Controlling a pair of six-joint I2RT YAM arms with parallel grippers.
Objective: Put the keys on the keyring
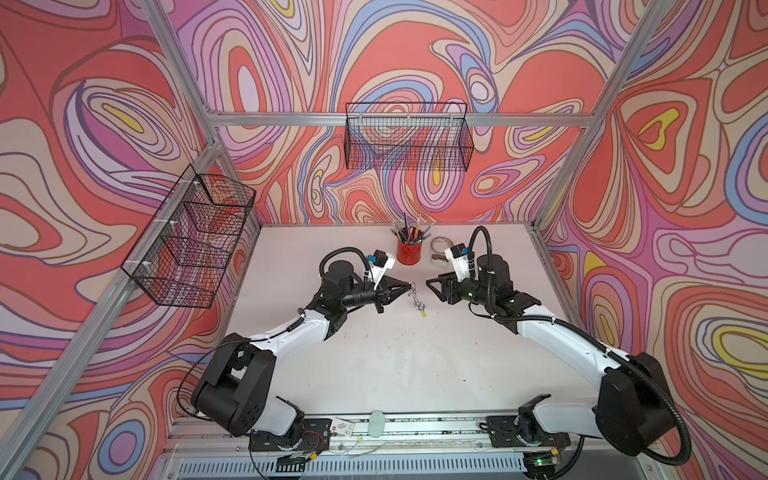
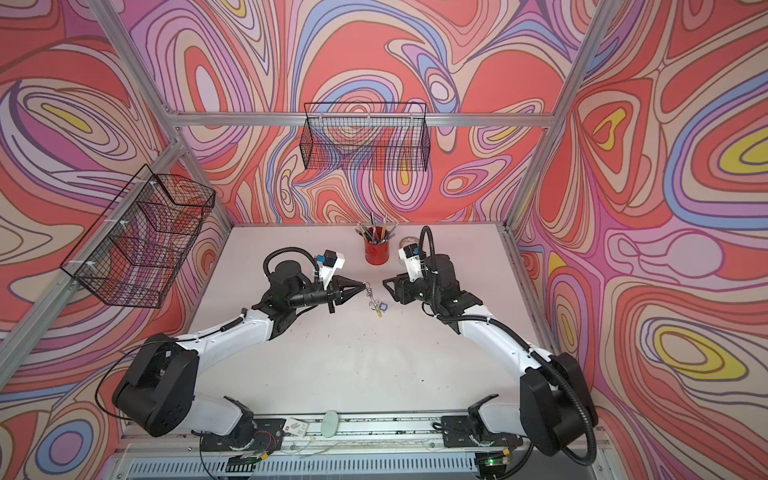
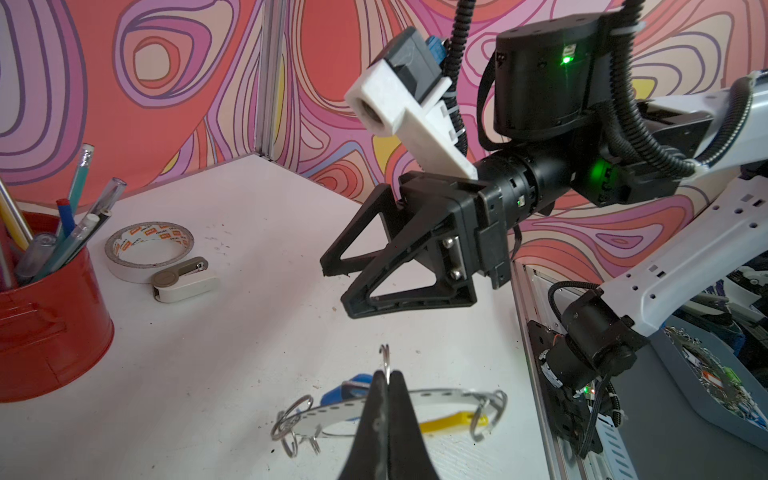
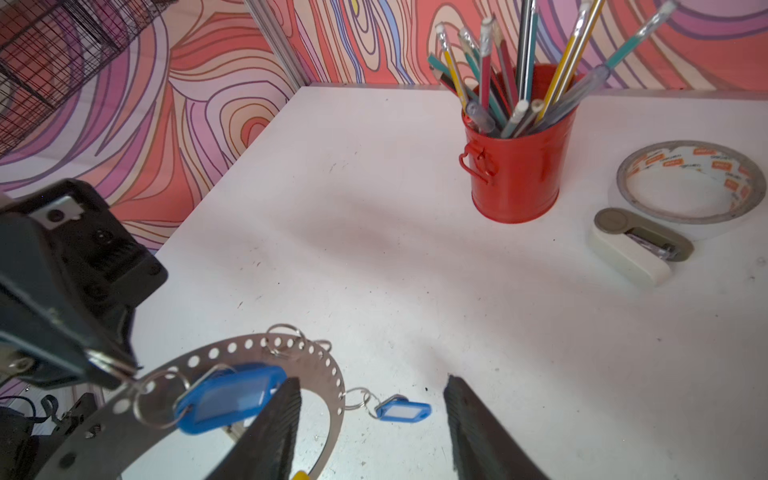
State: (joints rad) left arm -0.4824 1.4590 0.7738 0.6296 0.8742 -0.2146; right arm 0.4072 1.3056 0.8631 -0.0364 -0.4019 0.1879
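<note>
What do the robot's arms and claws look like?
The left arm and right arm have white shells, black joints and ribbed black cables. The left claw and right claw are black, each with two triangular open-frame fingers and a white camera mount.

I work in a robotics lab cell. An aluminium frame (image 1: pixel 291 118) boxes me in, its walls (image 1: pixel 83 124) covered in printed swirls, with a wire basket (image 1: pixel 409 137) hung on the back and a tiered wire rack (image 1: pixel 191 241) on the side. My left arm (image 1: pixel 286 332) and right arm (image 1: pixel 561 330) are bolted to a rail (image 1: pixel 436 424) beside bare electronics boards (image 1: pixel 297 459), at the edge of a white table (image 1: pixel 395 365). Desk things stand on it: a red pencil tin (image 1: pixel 409 250), a tape roll (image 4: pixel 690 183) and a stapler (image 4: pixel 636 249).
</note>
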